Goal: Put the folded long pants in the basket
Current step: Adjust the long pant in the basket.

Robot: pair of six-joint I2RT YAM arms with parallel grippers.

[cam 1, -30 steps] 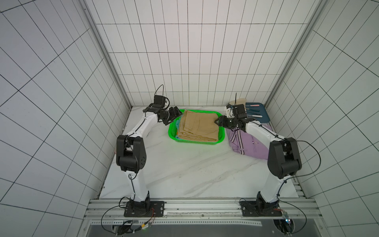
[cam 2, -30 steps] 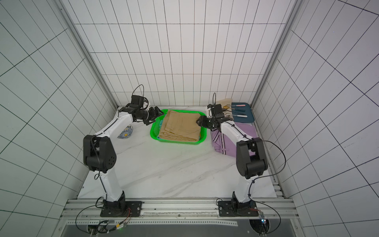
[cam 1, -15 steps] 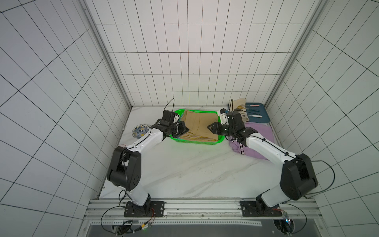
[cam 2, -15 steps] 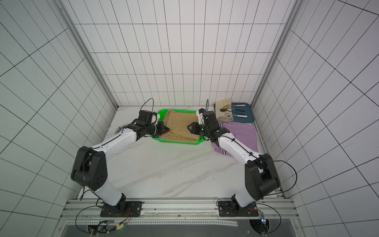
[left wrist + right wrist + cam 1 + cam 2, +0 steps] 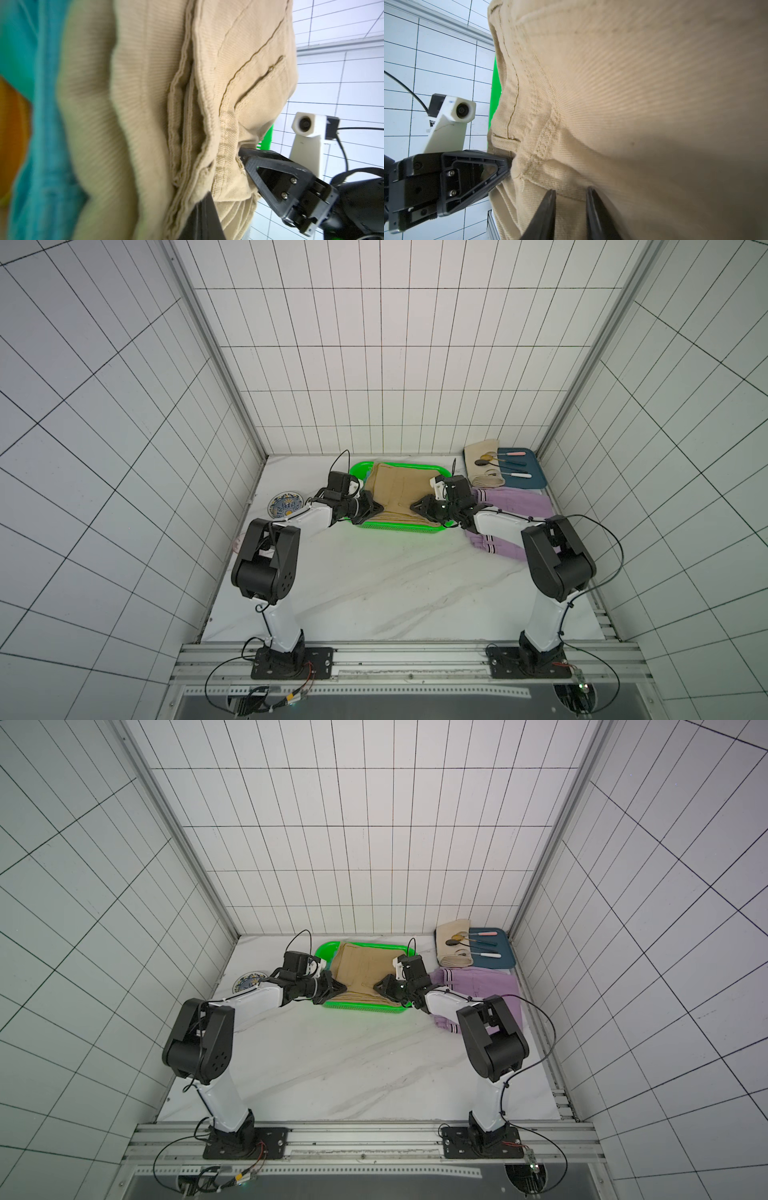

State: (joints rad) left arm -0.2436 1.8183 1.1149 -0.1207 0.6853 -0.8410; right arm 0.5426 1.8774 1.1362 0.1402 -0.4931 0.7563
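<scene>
Both arms pulled back from far end of basket (image 5: 395, 527) to its near edge; L gripper (image 5: 377, 508), open a sec ago, now pinched on khaki pants (image 5: 397, 487) nr near-left corner; R gripper (image 5: 414, 506) narrowed onto same pants nr near-right corner; tips now closer together.

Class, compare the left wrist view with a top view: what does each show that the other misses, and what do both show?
Only the left wrist view shows blue fabric and orange fabric stacked with the khaki pants. Only a top view shows the lilac pants, dark tray, cream cloth, cutlery and patterned plate. Both show the khaki pants, the green basket and the right gripper at the pants' edge.
</scene>
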